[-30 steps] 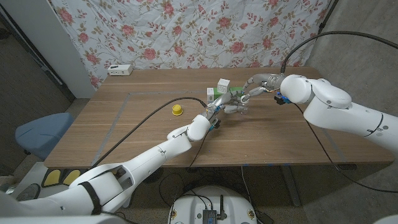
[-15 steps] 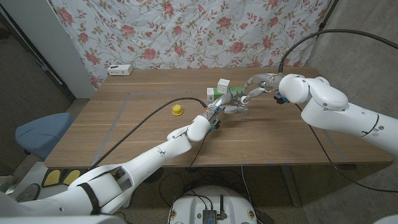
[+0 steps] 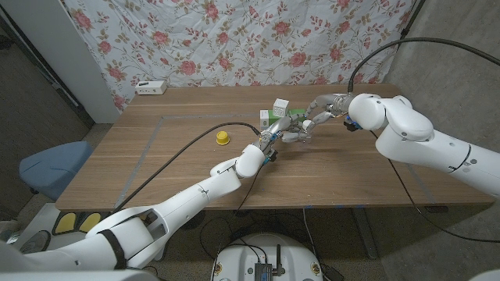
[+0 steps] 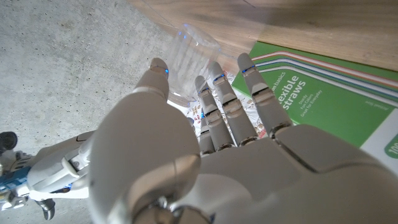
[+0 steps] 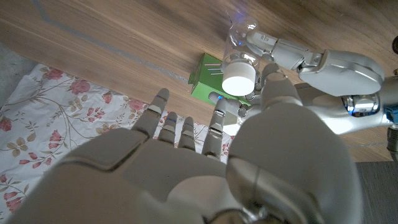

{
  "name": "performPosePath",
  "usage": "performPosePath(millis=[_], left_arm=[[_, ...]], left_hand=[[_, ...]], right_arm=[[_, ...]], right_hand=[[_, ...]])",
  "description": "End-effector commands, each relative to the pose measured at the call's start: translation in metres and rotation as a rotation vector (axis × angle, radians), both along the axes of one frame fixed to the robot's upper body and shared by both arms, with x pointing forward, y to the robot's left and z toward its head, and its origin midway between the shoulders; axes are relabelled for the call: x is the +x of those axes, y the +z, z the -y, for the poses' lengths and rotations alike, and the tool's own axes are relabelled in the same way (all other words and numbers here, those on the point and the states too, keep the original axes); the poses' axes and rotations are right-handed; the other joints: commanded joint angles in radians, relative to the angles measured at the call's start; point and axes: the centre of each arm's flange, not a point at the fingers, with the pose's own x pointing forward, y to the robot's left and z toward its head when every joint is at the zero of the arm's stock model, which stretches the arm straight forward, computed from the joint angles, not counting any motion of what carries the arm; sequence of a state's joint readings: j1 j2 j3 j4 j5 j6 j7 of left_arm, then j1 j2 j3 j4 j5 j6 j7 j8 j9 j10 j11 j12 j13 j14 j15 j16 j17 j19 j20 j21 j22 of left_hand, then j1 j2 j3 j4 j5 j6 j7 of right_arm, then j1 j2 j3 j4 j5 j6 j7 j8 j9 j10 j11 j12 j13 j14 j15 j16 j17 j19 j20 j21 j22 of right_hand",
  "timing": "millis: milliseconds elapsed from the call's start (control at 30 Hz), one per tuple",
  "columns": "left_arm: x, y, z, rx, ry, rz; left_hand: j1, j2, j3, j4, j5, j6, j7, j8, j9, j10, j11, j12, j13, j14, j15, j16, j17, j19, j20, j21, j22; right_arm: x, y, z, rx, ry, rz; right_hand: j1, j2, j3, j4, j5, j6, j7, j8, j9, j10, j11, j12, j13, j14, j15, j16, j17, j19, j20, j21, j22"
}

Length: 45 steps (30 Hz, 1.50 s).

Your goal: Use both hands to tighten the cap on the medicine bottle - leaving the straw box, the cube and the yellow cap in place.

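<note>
The clear medicine bottle [image 3: 301, 131] with a white cap [image 5: 239, 78] is held up off the table in front of the green straw box [image 3: 275, 119]. My left hand [image 3: 286, 137] grips the bottle's body, its fingers [image 4: 217, 93] wrapped around the clear wall [image 4: 186, 53]. From above, my right hand [image 3: 319, 113] reaches toward the cap with its fingers open. The white cube [image 3: 280, 105] sits on top of the box. The yellow cap [image 3: 223, 138] lies apart to the left.
A white power strip [image 3: 150, 87] lies at the table's far left corner. A black cable [image 3: 187, 148] trails across the wood to my left wrist. A floral cloth [image 3: 234, 39] hangs behind the table. Bare wood [image 3: 351, 172] spreads in front of the bottle.
My right arm has shifted a little toward the middle while its hand stays at the cap. The left hand and the bottle have not moved.
</note>
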State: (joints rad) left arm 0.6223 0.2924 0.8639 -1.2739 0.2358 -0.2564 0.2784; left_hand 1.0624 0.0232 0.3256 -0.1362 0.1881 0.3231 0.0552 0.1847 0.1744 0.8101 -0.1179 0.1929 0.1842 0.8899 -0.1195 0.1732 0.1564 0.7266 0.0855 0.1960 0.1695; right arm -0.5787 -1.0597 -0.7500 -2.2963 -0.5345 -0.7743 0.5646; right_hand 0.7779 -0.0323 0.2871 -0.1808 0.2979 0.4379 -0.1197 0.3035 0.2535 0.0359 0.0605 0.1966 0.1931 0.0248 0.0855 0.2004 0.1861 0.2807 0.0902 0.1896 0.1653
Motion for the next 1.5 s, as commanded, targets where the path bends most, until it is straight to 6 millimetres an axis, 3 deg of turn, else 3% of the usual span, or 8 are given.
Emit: performPosePath(millis=[33, 333, 1267, 1500], left_arm=[[0.0005, 0.0003, 0.0027, 0.002, -0.004, 0.006], [0.0005, -0.0004, 0.0042, 0.01, -0.006, 0.008], [0.0027, -0.0013, 0.0028, 0.013, -0.005, -0.003], [0.0039, -0.0015, 0.0033, 0.014, -0.007, -0.005]], left_hand=[[-0.002, 0.009, 0.007, 0.001, 0.002, -0.001, -0.005, 0.002, 0.004, 0.013, -0.011, 0.004, 0.005, 0.004, -0.063, -0.001, 0.004, 0.0, -0.006, -0.003, 0.002], [-0.004, 0.008, 0.009, 0.001, 0.002, 0.0, -0.009, 0.002, 0.004, 0.016, -0.013, 0.004, 0.005, 0.005, -0.064, -0.001, 0.004, -0.002, -0.008, -0.003, 0.002], [-0.01, 0.01, 0.016, 0.001, 0.002, 0.004, -0.018, 0.003, 0.004, 0.022, -0.014, 0.003, 0.006, 0.013, -0.062, 0.001, 0.004, -0.007, -0.006, -0.004, 0.002], [-0.013, 0.008, 0.017, 0.001, 0.002, 0.006, -0.02, 0.003, 0.004, 0.023, -0.016, 0.003, 0.006, 0.011, -0.06, 0.0, 0.004, -0.007, -0.007, -0.004, 0.002]], right_arm=[[0.0052, -0.0028, 0.0004, -0.008, -0.011, -0.014], [0.0077, -0.0022, 0.0033, -0.002, -0.013, -0.015], [0.0121, -0.001, -0.0015, 0.007, -0.017, 0.0], [0.0134, -0.0018, -0.0015, 0.009, -0.019, -0.004]], right_hand=[[0.012, 0.001, 0.009, 0.004, -0.007, 0.013, 0.001, 0.006, 0.003, 0.003, -0.002, 0.003, 0.004, 0.001, -0.001, 0.004, 0.003, 0.006, 0.001, 0.007, 0.004], [0.021, 0.002, 0.013, 0.005, -0.009, 0.015, -0.001, 0.008, 0.005, 0.004, -0.002, 0.003, 0.004, 0.002, -0.002, 0.003, 0.003, 0.008, 0.001, 0.006, 0.004], [0.038, 0.009, 0.023, 0.019, -0.029, 0.121, -0.003, 0.063, 0.022, 0.033, -0.002, 0.01, 0.005, 0.023, -0.008, 0.008, 0.005, 0.032, -0.009, 0.009, 0.005], [0.041, 0.011, 0.025, 0.019, -0.032, 0.127, -0.004, 0.067, 0.024, 0.04, -0.002, 0.011, 0.005, 0.027, -0.009, 0.009, 0.005, 0.035, -0.011, 0.009, 0.005]])
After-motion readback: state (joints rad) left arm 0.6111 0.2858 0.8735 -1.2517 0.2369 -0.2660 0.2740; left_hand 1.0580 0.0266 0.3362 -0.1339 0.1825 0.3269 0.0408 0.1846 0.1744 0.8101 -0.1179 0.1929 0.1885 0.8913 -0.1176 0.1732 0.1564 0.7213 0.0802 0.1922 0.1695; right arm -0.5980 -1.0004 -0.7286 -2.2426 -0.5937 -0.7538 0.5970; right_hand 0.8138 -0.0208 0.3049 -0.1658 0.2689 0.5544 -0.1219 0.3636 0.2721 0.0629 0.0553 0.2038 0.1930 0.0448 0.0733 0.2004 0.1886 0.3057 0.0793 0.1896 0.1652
